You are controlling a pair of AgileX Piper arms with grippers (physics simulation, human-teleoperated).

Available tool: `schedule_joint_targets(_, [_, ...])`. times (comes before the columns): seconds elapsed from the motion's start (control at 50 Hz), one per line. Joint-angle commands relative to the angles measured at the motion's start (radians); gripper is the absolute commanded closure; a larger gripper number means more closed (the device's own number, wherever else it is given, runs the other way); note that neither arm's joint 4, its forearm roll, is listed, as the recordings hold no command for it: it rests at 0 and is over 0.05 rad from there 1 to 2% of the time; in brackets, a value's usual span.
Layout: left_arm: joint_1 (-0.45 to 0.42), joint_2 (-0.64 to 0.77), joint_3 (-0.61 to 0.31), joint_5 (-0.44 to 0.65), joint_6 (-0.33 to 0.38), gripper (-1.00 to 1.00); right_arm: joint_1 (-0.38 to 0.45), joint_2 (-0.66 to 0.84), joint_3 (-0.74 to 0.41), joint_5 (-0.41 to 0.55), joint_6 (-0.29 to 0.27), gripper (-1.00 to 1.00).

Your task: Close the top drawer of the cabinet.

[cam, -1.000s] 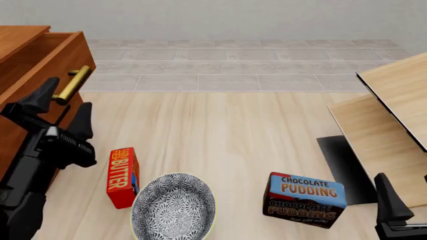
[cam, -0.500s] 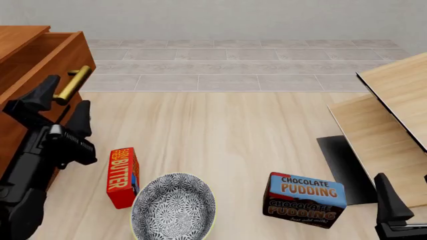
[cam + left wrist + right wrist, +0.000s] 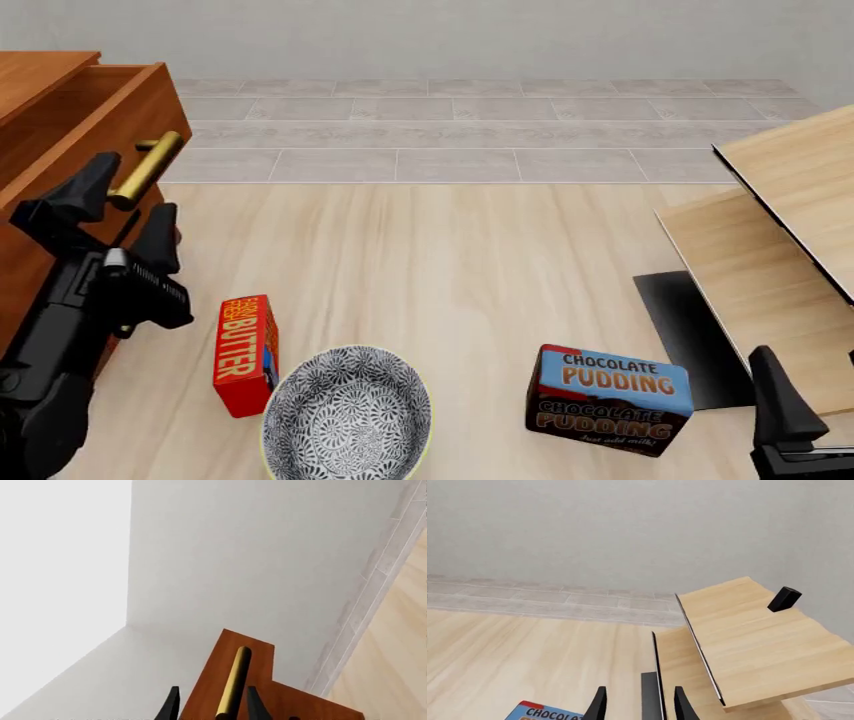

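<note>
The reddish-brown cabinet [image 3: 16, 262] stands at the far left. Its top drawer [image 3: 123, 112] is pulled out, and its brass bar handle [image 3: 150, 165] faces the table. My left gripper [image 3: 120, 215] is open just below the handle's near end, one finger on each side of it. In the left wrist view the handle [image 3: 235, 680] runs between the two fingertips [image 3: 172, 707] against the drawer front [image 3: 259, 662]; I cannot tell whether they touch. My right gripper [image 3: 639, 707] is open and empty, low at the near right [image 3: 781, 410].
A red butter box [image 3: 246, 352], a patterned bowl [image 3: 347, 415] and a chocolate pudding box [image 3: 607, 398] stand near the front. Pale wooden panels [image 3: 787, 230] over a dark mat [image 3: 687, 335] fill the right side.
My left gripper has edged slightly left toward the drawer. Nothing else has moved.
</note>
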Motion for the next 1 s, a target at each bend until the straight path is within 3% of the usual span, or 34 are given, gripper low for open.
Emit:
schedule_joint_targets(0.02, [0.013,0.014,-0.004,0.000,-0.003,-1.00,0.003,0.000,0.000,0.000,0.003,-1.00])
schedule_joint_targets(1.0, [0.072,0.074,-0.037,0.000,-0.005,-1.00,0.000,0.000,-0.001,0.000,-0.001,-1.00])
